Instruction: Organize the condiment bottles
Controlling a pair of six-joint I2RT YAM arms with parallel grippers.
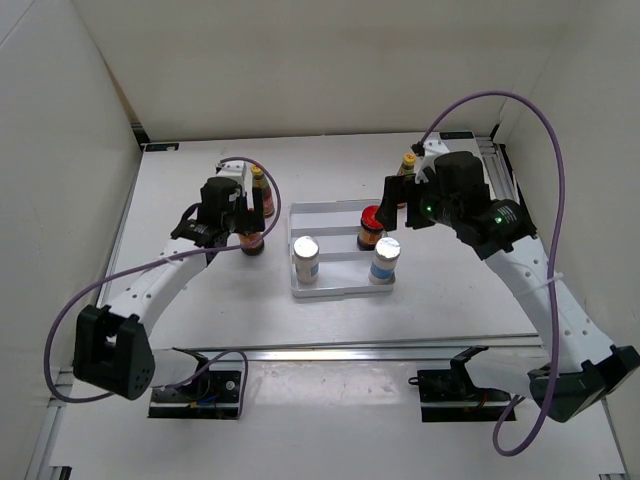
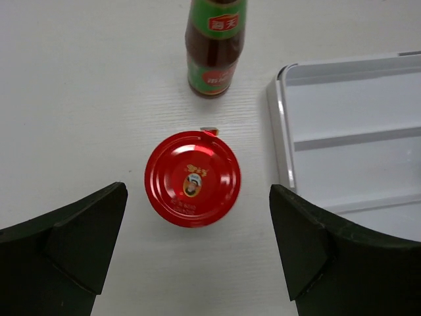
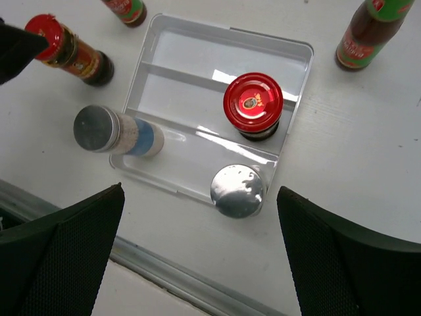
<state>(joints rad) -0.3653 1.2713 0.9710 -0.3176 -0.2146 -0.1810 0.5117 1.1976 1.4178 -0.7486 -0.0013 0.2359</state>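
Red-lidded condiment jar (image 2: 192, 179), glossy lid, centre logo

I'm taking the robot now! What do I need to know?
Left tool: open over the loose jar, left of the tray; not gripping.
Right tool: open, empty, above the tray.
Done: two shakers and one jar stand in the tray.
Left: the loose jar and two sauce bottles, on the table.

Sauce bottle (image 2: 214, 49) cap cropped by top edge, tray (image 2: 278, 131) cropped at right edge
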